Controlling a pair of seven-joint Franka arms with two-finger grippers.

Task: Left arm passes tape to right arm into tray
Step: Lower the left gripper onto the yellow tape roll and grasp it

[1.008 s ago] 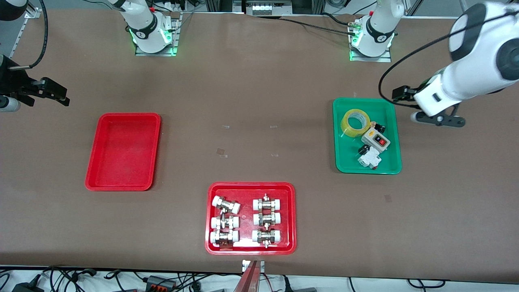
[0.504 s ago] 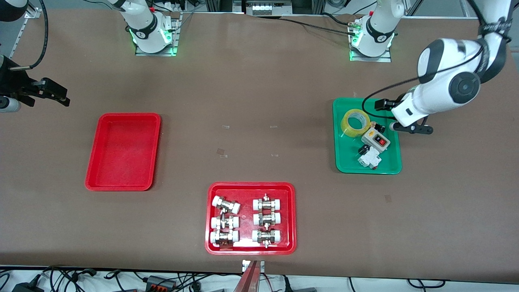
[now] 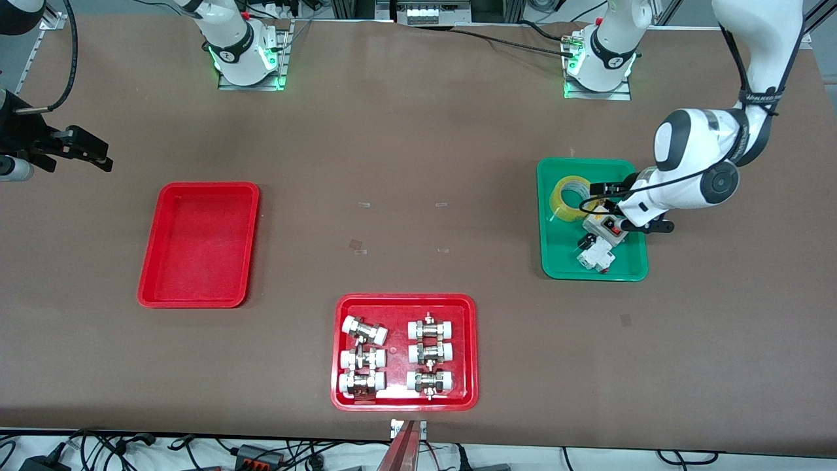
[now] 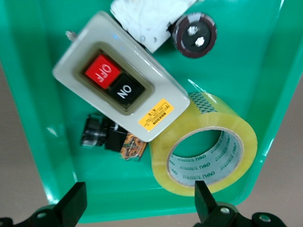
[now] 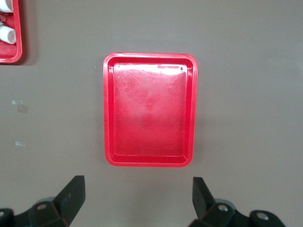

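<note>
Left gripper (image 4: 137, 208) poised over the green tray (image 3: 556, 255), jaws apart and empty, tape (image 3: 573, 198) not yet picked up.

You see the tape lying in the green tray, touching the switch box (image 4: 118, 85) beside it, with a small dark part (image 4: 97, 133) near the box. If you descend as aligned, one finger (image 4: 206, 203) may strike the tape's wall or nudge the box, tipping the roll. The right gripper (image 5: 135, 203) waits with jaws apart above the table near the empty red tray (image 3: 150, 288), well apart from the green tray. In the front view the left wrist hides its own fingers and part of the box.
</note>
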